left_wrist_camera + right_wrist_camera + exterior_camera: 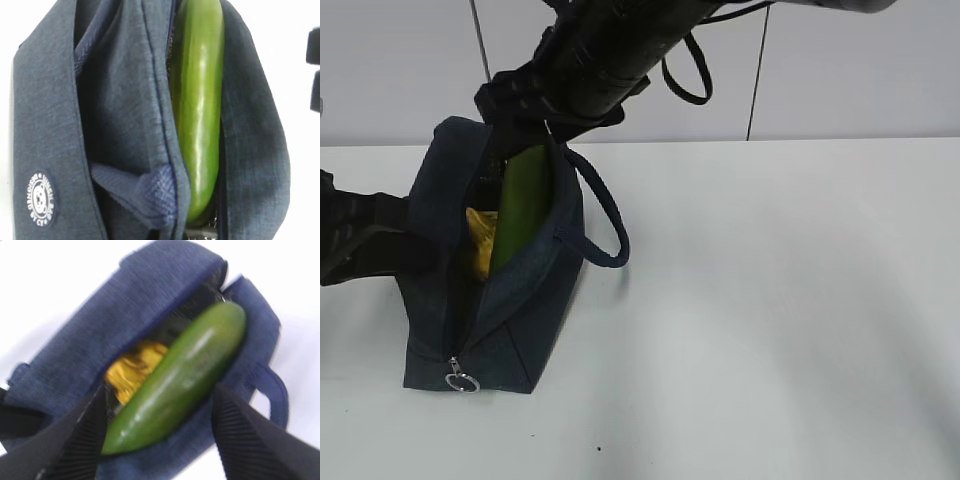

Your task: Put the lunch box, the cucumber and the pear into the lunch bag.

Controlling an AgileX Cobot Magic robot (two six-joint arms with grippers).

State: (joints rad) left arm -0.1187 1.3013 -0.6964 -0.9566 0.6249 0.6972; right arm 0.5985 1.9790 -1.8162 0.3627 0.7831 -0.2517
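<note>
The navy lunch bag (535,300) stands open at the left of the white table. The green cucumber (523,205) lies slanted in its opening, top end sticking out. The yellow pear (480,240) sits deeper inside, beside the cucumber. My right gripper (525,125) hangs over the bag's far end. In the right wrist view it (160,440) is open, its fingers (75,440) wide on both sides of the cucumber (180,380) and apart from it, with the pear (132,367) behind. The left wrist view shows the cucumber (200,110) and bag fabric (45,125) up close; no left fingers show. The lunch box is hidden.
My left arm (360,245) reaches in from the left edge against the bag's side. The bag's loop handle (605,225) hangs toward the right, and its metal ring pull (462,381) lies at the near end. White table (770,300) spreads to the right of the bag.
</note>
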